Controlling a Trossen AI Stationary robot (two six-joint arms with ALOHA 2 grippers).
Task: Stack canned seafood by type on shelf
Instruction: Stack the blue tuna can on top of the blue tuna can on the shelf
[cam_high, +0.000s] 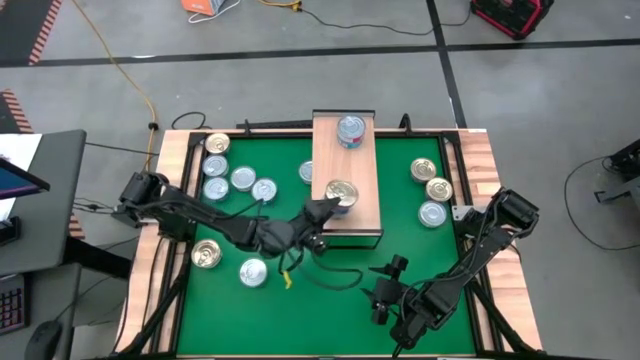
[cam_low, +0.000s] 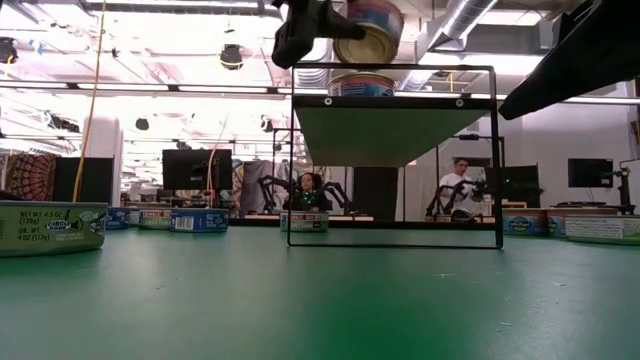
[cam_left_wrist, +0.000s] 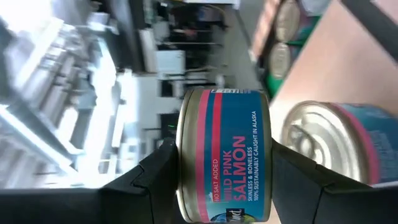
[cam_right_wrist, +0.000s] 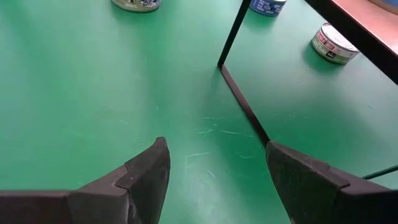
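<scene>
The shelf (cam_high: 345, 175) is a light-wood plank on a black frame, standing mid-table on the green mat. One blue-and-pink can (cam_high: 350, 130) stands on its far end. My left gripper (cam_high: 335, 200) reaches level over the shelf's near half, shut on a salmon can (cam_left_wrist: 224, 155) with a blue label and pink stripes; in the low view this can (cam_low: 368, 30) hangs above the plank. My right gripper (cam_high: 385, 285) stands open and low over bare mat near the table's front, nothing between its fingers (cam_right_wrist: 149, 171). My left gripper pinches the salmon can between its two fingers (cam_left_wrist: 155, 177), one on each flat end (cam_left_wrist: 184, 155), with the label wall facing the wrist camera. The fingers come in level from the table's near left. The can is tilted and lifted clear above the shelf.
Several loose cans lie on the mat left of the shelf (cam_high: 230, 175), three more to its right (cam_high: 432, 190), two at the near left (cam_high: 207, 253). The shelf's black frame leg (cam_right_wrist: 239, 93) stands just ahead of my right gripper. A cable (cam_high: 330, 275) trails below the left arm.
</scene>
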